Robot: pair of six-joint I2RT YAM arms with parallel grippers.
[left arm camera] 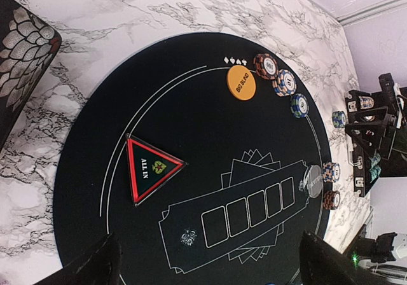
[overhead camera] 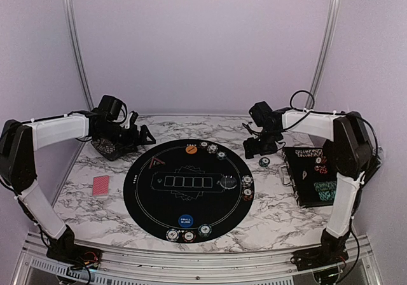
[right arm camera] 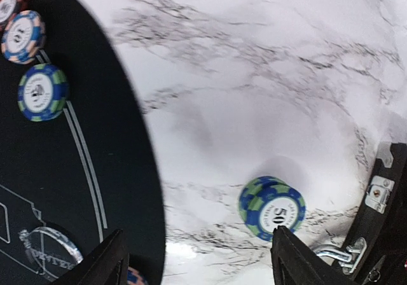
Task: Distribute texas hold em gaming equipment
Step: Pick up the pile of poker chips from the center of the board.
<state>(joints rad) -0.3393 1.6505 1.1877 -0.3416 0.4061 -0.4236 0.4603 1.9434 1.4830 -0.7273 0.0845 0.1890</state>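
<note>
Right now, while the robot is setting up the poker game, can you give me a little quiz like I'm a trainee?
1. True or false: the red-backed cards lie on the round black mat.
2. What is written on the triangular marker? A) ALL IN B) FOLD C) CHECK
3. Short answer: which tool is nearest the lone blue-and-green chip on the marble?

Key:
1. False, they lie on the marble beside it.
2. A
3. The right tool.
</note>
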